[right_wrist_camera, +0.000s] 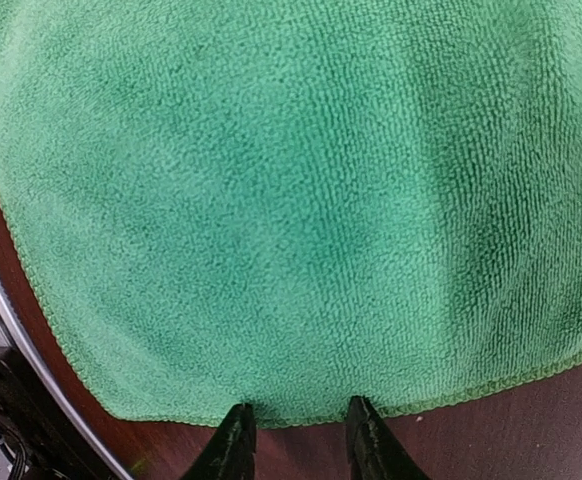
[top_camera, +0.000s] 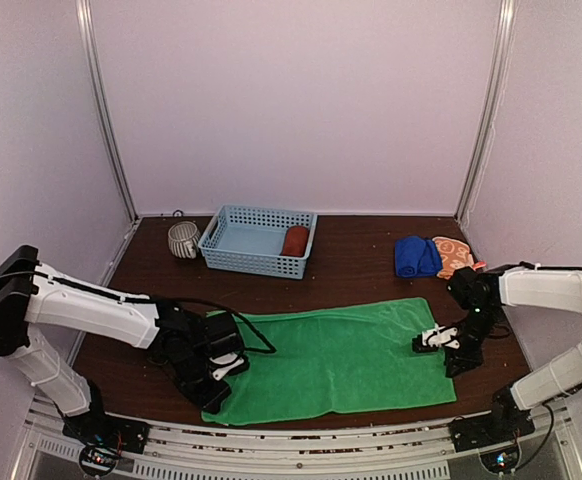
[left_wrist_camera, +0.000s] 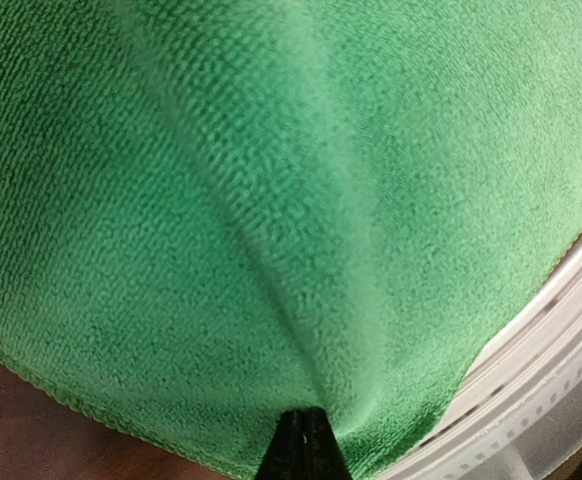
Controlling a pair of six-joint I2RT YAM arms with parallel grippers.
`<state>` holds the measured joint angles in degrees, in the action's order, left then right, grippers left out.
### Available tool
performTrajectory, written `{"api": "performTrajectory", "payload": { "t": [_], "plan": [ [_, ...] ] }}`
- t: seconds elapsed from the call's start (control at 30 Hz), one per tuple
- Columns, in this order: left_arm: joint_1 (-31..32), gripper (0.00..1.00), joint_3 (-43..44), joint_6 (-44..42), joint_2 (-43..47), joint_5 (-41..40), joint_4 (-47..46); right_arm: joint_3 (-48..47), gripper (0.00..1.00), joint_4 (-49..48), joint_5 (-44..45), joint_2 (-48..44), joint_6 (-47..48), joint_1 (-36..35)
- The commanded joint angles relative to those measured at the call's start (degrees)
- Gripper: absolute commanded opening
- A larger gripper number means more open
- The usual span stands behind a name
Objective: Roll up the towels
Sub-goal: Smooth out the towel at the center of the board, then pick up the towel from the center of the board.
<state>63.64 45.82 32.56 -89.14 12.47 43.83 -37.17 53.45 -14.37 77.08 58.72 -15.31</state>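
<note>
The bright green towel [top_camera: 331,355] lies spread flat near the table's front. My left gripper [top_camera: 226,368] is at its left edge. In the left wrist view the black fingertips [left_wrist_camera: 306,425] are shut on a pinch of green towel [left_wrist_camera: 271,200], and a crease runs up from them. My right gripper [top_camera: 433,340] is at the towel's right edge. In the right wrist view it [right_wrist_camera: 296,425] stands open, its tips straddling the hem of the green towel [right_wrist_camera: 291,200]. A blue towel [top_camera: 416,256] and an orange patterned towel [top_camera: 454,255] lie at the back right. A rust-red rolled towel [top_camera: 295,241] sits in the basket.
The light blue lattice basket [top_camera: 241,240] stands at the back centre-left, with a striped mug [top_camera: 183,240] to its left. The white front rail [left_wrist_camera: 551,350] runs just beyond the towel's near corner. Brown table [right_wrist_camera: 531,430] shows beside the right hem.
</note>
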Motion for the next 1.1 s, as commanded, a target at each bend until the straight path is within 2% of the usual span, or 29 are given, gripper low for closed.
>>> {"api": "performTrajectory", "payload": {
  "t": [0.0, 0.17, 0.3, 0.37, 0.43, 0.53, 0.67, 0.77, 0.9, 1.07],
  "plan": [
    [1.41, 0.00, -3.38, 2.44, -1.47, 4.39, 3.35, 3.36, 0.31, 2.05, 7.93, -2.77, 0.99, -0.23],
    [1.09, 0.00, 5.18, -0.59, -1.20, -1.94, 12.53, 0.76, 0.31, 6.33, 12.89, -7.09, 2.93, 0.53],
    [-0.32, 0.11, 11.02, -3.84, 0.36, -1.35, 17.01, -4.90, 0.40, 11.26, 11.94, -8.68, 4.55, 0.81],
    [-2.59, 0.15, 14.01, -4.66, 2.03, -2.56, 18.68, -8.26, 0.42, 12.04, 9.70, -8.21, 4.13, 1.00],
    [-8.43, 0.20, 16.70, -4.66, 3.95, -5.56, 19.19, -12.30, 0.43, 9.44, 6.42, -5.84, 0.59, 2.25],
    [-18.56, 0.26, 18.50, -4.28, 4.81, -10.19, 15.13, -19.93, 0.42, 2.17, 2.21, 1.05, -10.36, 4.69],
    [-26.84, 0.28, 18.90, -5.35, 2.04, -10.90, 3.27, -27.39, 0.40, -3.63, -3.64, 11.27, -20.65, 7.46],
    [-29.95, 0.29, 19.29, -6.29, -1.75, -11.10, -4.05, -29.83, 0.39, -8.51, -3.57, 16.20, -25.83, 8.22],
    [-33.06, 0.31, 18.05, -7.61, -5.79, -10.47, -9.60, -30.66, 0.39, -11.95, -4.02, 18.24, -29.05, 8.37],
    [-33.80, 0.34, 17.03, -12.80, -9.98, -7.15, -12.06, -29.06, 0.41, -13.34, -4.07, 19.13, -29.43, 8.37]
  ]
}}
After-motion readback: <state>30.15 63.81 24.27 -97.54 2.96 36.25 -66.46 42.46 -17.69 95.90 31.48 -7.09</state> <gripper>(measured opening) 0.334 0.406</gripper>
